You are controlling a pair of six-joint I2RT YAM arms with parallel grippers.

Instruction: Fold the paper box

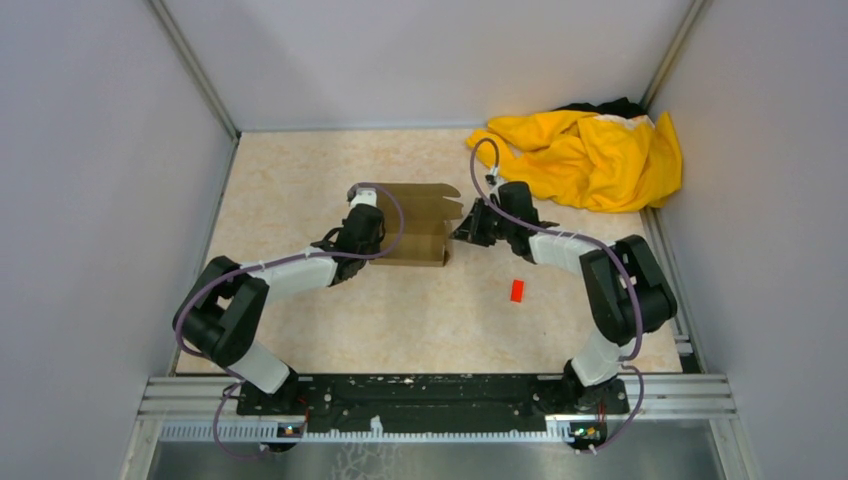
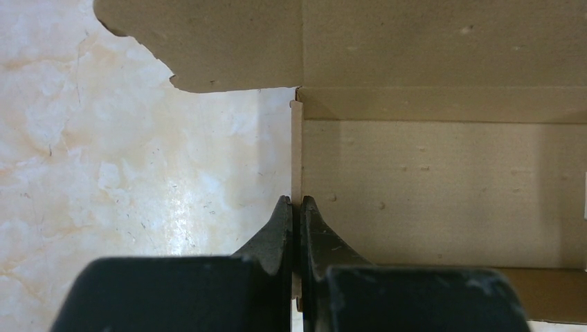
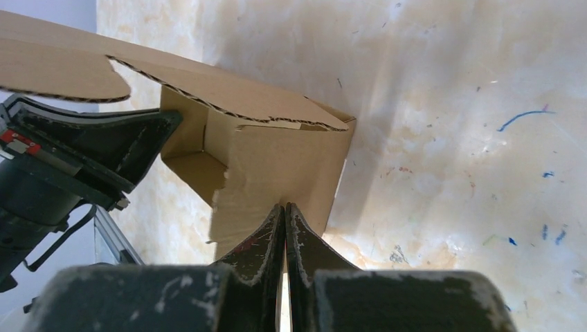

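The paper box (image 1: pixel 420 215) is brown cardboard, partly raised, standing mid-table with its flaps up. In the left wrist view the box's open inside fills the right half, and a flap sticks out at the top. My left gripper (image 2: pixel 296 199) is shut on the thin left edge of the box; from above it (image 1: pixel 375 226) sits at the box's left end. My right gripper (image 3: pixel 284 206) is shut with nothing between its fingers, its tips against the box's side panel (image 3: pixel 277 159). Seen from above, it (image 1: pixel 463 232) is at the box's right end.
A crumpled yellow cloth (image 1: pixel 585 155) lies in the back right corner. A tiny red block (image 1: pixel 517 290) sits on the table just in front of the right arm. Grey walls close in the table on three sides. The left arm's wrist (image 3: pixel 69 159) shows at the box's left end.
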